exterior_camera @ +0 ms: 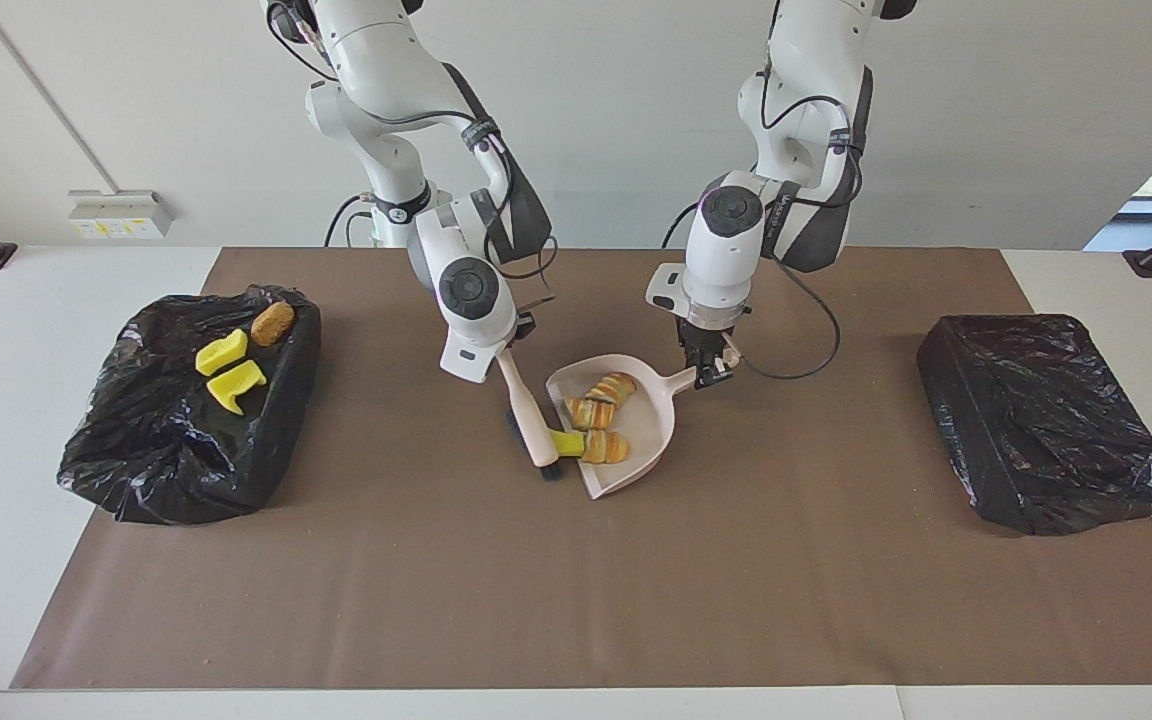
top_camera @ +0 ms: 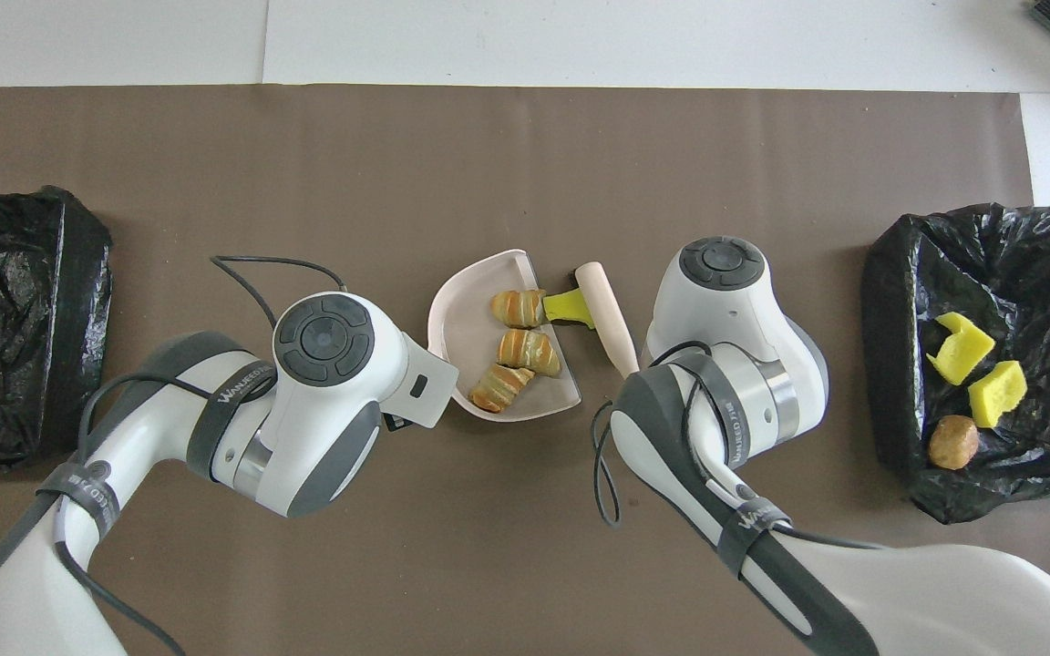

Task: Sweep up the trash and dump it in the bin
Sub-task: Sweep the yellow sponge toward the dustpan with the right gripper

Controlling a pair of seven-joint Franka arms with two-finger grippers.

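Observation:
A pale pink dustpan [exterior_camera: 651,420] lies at mid-table with three croissant-like pastries [exterior_camera: 588,412] in it. It also shows in the overhead view [top_camera: 461,328], with the pastries [top_camera: 530,351]. My left gripper [exterior_camera: 708,372] is shut on the dustpan's handle. My right gripper [exterior_camera: 508,355] is shut on a beige-handled brush [exterior_camera: 528,410], whose dark bristles press a yellow chunk [exterior_camera: 568,441] against the pan's open lip. The chunk also shows in the overhead view [top_camera: 566,305]. Two yellow chunks [exterior_camera: 222,352] and a brown bun [exterior_camera: 272,323] lie in the black-bagged bin [exterior_camera: 136,440] at the right arm's end.
A second bin wrapped in black bag [exterior_camera: 1046,420] stands at the left arm's end of the table. A brown mat [exterior_camera: 576,600] covers the table. In the overhead view both wrists hide the grippers.

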